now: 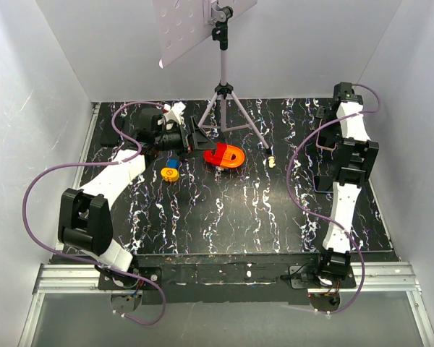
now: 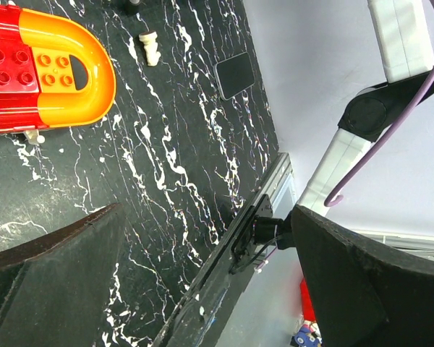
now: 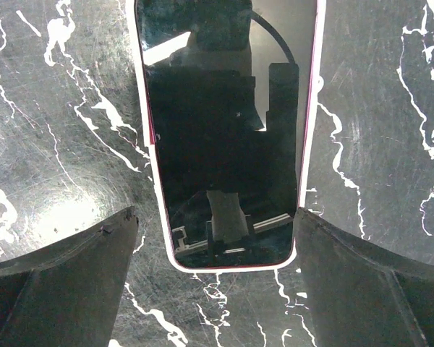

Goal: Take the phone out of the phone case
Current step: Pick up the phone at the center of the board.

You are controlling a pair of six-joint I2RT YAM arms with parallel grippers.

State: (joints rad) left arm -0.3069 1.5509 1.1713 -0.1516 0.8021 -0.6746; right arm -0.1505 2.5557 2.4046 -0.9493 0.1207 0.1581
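Both grippers are open & empty: your right gripper (image 3: 213, 217) straddles the phone (image 3: 228, 130), flat, screen up on the table (image 3: 376, 108) in its phone case (image 3: 308, 144); left gripper (image 2: 206, 210) is well apart. Glass looks slick, fragile; rim prob. bendy, so take the long edges.

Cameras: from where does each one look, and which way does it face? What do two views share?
Top external: above and behind the bases, looking down on the table; the left arm and the right arm show.
Left wrist: on the left gripper, high, facing across the table past the toy block; its open fingers show.
Right wrist: on the right gripper, looking straight down at the phone; its open fingers flank it.
Shared: top external and left wrist both show the toy block.
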